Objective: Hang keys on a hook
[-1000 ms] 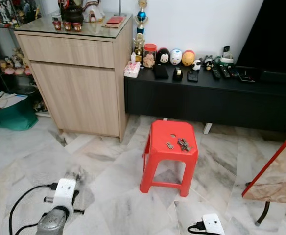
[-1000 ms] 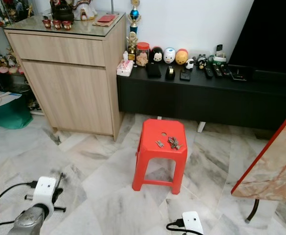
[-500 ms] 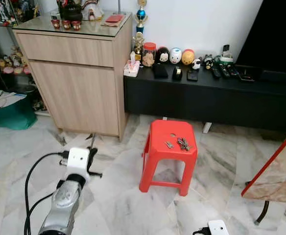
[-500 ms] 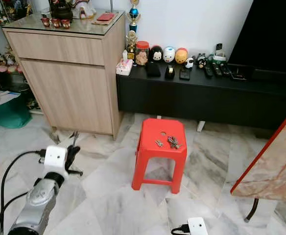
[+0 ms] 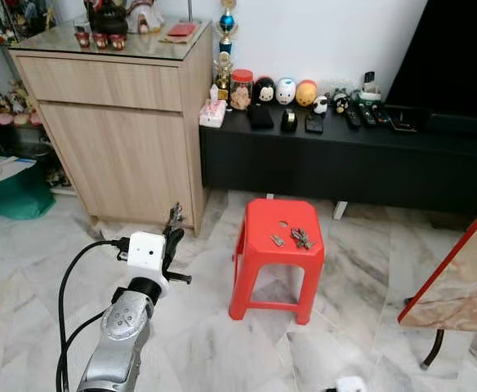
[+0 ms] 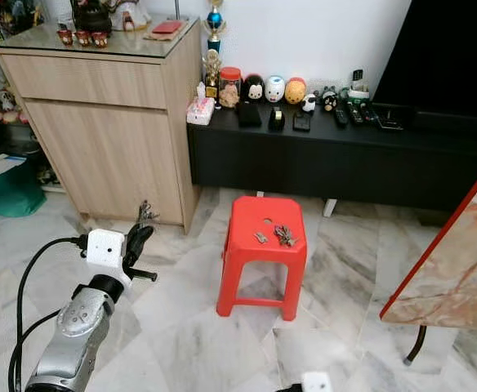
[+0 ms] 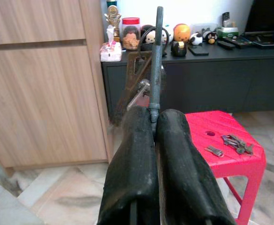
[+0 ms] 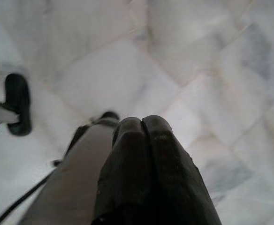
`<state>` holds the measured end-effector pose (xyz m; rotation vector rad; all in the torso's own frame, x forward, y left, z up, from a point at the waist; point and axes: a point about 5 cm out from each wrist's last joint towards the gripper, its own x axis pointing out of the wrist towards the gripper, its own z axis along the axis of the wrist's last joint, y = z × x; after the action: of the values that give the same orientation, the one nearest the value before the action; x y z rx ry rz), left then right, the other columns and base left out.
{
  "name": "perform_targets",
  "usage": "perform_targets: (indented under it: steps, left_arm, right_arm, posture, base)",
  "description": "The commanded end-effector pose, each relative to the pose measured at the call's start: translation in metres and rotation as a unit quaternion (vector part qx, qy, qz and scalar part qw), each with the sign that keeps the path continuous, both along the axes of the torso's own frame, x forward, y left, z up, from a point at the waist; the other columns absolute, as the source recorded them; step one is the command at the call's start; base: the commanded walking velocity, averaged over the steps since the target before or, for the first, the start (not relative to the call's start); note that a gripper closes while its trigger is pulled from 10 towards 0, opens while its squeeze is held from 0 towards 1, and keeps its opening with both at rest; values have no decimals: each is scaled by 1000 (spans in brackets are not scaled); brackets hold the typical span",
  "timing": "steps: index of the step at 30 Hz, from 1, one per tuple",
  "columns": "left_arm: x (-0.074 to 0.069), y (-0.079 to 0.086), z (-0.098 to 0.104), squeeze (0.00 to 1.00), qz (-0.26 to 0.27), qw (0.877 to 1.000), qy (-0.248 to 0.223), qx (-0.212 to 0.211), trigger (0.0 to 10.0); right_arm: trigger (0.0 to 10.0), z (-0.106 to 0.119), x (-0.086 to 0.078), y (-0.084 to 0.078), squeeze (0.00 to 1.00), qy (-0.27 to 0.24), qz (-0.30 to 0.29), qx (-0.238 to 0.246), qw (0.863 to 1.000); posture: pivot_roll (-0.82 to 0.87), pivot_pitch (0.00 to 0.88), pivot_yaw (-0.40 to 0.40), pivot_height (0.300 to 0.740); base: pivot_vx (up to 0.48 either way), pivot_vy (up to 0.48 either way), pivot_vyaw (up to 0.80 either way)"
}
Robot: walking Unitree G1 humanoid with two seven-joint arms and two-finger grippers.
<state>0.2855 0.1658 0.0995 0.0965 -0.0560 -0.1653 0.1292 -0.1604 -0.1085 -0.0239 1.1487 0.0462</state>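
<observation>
My left gripper (image 5: 173, 235) is raised over the marble floor, left of the red stool (image 5: 275, 261) and in front of the wooden cabinet (image 5: 116, 122). In the left wrist view it (image 7: 153, 117) is shut on a bunch of keys (image 7: 153, 56): one key stands straight up between the fingers (image 7: 134, 154), with a ring and other keys hanging behind it. A second small bunch of keys (image 5: 302, 238) lies on the stool's seat. My right gripper (image 8: 143, 123) is shut and empty, pointing down at the floor tiles.
A black low console (image 5: 345, 163) runs along the wall, carrying figurines, a jar and remotes. The corner of a marble-topped table (image 5: 467, 278) juts in at the right. A green bag (image 5: 10, 188) sits at far left. A black cable (image 5: 67, 302) trails from my left wrist.
My left arm has lifted and reached forward and to the right, from the bottom edge up to beside the stool, keys still gripped. The right wrist has sunk towards the frame's bottom.
</observation>
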Motion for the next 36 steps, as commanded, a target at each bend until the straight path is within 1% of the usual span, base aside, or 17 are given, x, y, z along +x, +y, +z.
perform_targets:
  steps: [1, 6, 9, 11, 27, 30, 36]
  left_arm:
    - [-2, -4, 3, 0, -7, 1000, -3, -2, 10000]
    - [-2, -4, 3, 0, -1, 1000, 1, 2, 10000]
    - [-3, -1, 2, 0, 13, 1000, 9, 19, 10000]
    - [-3, -1, 2, 0, 13, 1000, 11, 21, 10000]
    - [-4, -6, 0, 0, 11, 999, 22, 23, 10000]
    - [-3, -7, 0, 0, 10, 999, 22, 21, 10000]
    - [-3, -8, 0, 0, 9, 1000, 22, 18, 10000]
  right_arm:
    - [10000, 0, 0, -2, 0, -6, -2, -9, 1000]
    - [10000, -1, -2, 7, 0, -6, 0, -4, 1000]
    - [10000, 0, 1, -1, 0, -8, -1, -8, 1000]
    - [10000, 1, 1, -1, 0, -7, -1, -9, 1000]
    - [10000, 1, 4, -2, 0, -13, 18, -12, 1000]
    - [10000, 1, 4, -2, 0, -13, 17, -11, 1000]
    - [10000, 1, 3, -3, 0, -10, 11, -10, 1000]
  posture:
    - [41, 0, -82, 740]
    - [44, 0, -85, 740]
    - [44, 0, -85, 740]
    - [44, 0, -85, 740]
    - [41, 0, -74, 740]
    - [39, 0, -74, 740]
    - [34, 0, -71, 740]
  base:
    - [0, 0, 0]
    - [0, 0, 0]
    - [0, 0, 0]
    - [0, 0, 0]
    - [0, -385, 0]
    - [0, -399, 469]
    - [0, -400, 0]
